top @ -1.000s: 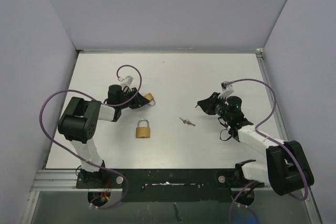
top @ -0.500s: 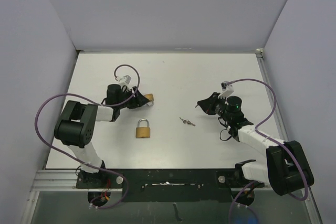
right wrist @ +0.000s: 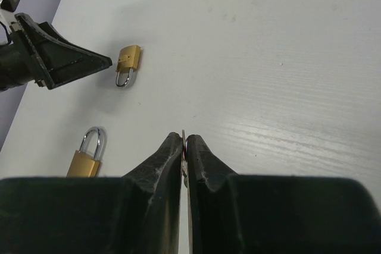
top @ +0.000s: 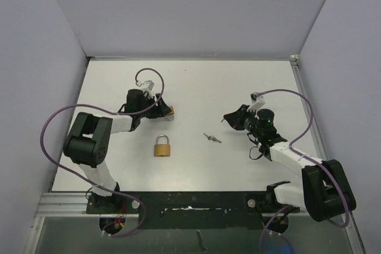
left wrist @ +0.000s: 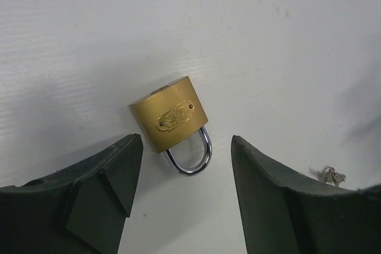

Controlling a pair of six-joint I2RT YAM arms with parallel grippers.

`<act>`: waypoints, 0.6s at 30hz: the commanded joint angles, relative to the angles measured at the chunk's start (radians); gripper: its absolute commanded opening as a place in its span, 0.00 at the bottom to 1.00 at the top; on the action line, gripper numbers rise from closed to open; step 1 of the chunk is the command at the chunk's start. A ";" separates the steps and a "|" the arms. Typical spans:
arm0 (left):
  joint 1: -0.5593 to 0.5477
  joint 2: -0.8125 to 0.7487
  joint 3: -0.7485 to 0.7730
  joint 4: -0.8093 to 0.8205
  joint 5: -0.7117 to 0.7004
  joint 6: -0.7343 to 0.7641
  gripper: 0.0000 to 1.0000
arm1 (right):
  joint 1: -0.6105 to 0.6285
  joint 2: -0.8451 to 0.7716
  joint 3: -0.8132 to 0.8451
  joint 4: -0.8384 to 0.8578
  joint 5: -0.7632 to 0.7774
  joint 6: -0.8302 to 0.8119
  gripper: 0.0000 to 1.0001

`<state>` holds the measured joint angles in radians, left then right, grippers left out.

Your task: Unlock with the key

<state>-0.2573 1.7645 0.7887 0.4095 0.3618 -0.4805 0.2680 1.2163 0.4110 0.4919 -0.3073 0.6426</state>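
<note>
A small brass padlock (left wrist: 172,120) lies flat on the white table, its steel shackle pointing toward my left gripper (left wrist: 186,141). That gripper is open just short of the shackle and holds nothing. From above, the small padlock (top: 169,111) sits at the tips of the left gripper (top: 162,107). My right gripper (right wrist: 183,138) is shut on the key (right wrist: 183,134), a thin metal blade pinched between its fingertips. It hovers right of centre as the right gripper (top: 227,118) in the top view. A larger brass padlock (top: 162,146) lies nearer the front.
A loose bunch of keys (top: 211,138) lies on the table between the two arms, also seen as keys (left wrist: 331,176) at the right edge of the left wrist view. The larger padlock (right wrist: 86,156) shows at the lower left of the right wrist view. Grey walls enclose the table.
My left gripper has opened and let go of the small padlock, which now lies on the table. The left wrist shifted slightly toward the back. The right arm has not moved.
</note>
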 commanded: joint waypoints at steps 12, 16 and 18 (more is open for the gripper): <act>-0.110 0.112 0.227 -0.186 -0.135 0.140 0.60 | -0.009 -0.051 0.022 0.027 0.004 -0.022 0.00; -0.145 0.134 0.283 -0.238 -0.169 0.196 0.61 | -0.010 -0.054 0.019 0.023 0.006 -0.021 0.00; -0.160 0.142 0.303 -0.262 -0.183 0.218 0.61 | -0.011 -0.056 0.018 0.023 0.006 -0.021 0.00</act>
<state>-0.3824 1.8896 1.0206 0.1917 0.2108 -0.3309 0.2668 1.1908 0.4110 0.4843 -0.3069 0.6353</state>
